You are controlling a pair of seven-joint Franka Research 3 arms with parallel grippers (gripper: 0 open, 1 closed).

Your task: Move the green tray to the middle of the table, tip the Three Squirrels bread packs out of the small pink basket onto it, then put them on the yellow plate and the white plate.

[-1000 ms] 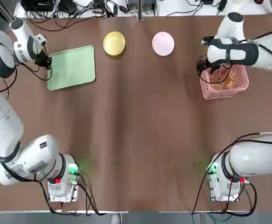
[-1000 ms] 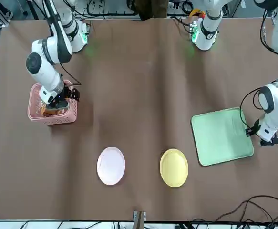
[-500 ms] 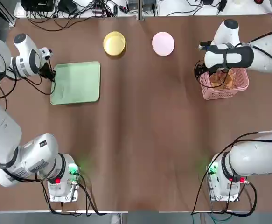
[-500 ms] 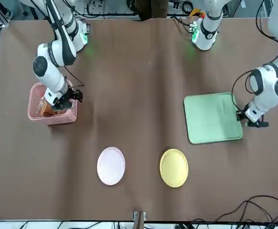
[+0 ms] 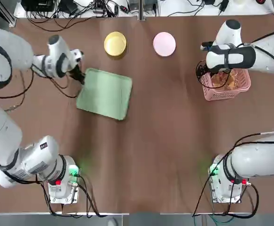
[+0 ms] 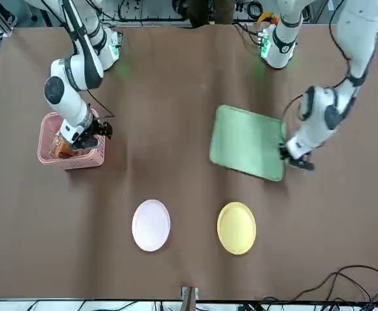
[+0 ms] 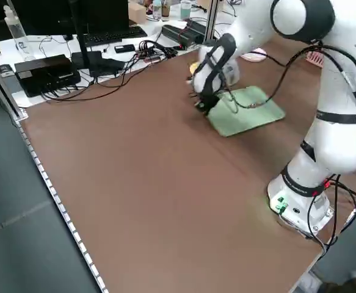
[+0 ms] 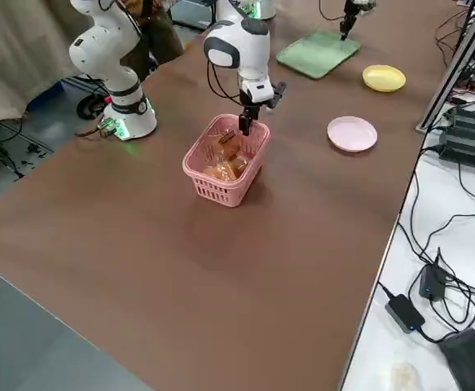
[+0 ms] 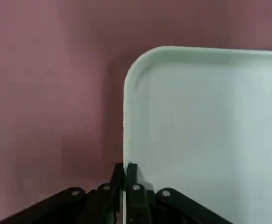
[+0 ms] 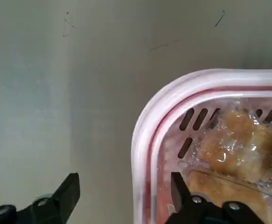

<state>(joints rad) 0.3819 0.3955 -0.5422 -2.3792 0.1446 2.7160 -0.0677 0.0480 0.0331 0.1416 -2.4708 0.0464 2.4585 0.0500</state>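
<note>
The green tray (image 5: 104,94) lies skewed left of the table's middle, and my left gripper (image 5: 79,75) is shut on its left rim; the left wrist view shows the closed fingers (image 9: 128,170) pinching the tray's edge (image 9: 210,130). At the right, the small pink basket (image 5: 226,84) stands upright with several bread packs (image 10: 229,140) inside. My right gripper (image 10: 124,186) is open, its fingers astride the basket's left rim (image 10: 142,140). The yellow plate (image 5: 115,44) and the white plate (image 5: 164,43) sit bare at the far edge.
Cables and equipment (image 5: 80,7) lie beyond the table's far edge. The two arm bases (image 5: 61,181) (image 5: 228,181) stand at the near edge. Brown tabletop (image 5: 174,132) stretches between tray and basket.
My left gripper has dragged the green tray to the right and nearer the robot, turning it askew. The right gripper has settled at the basket's left rim and barely shifted.
</note>
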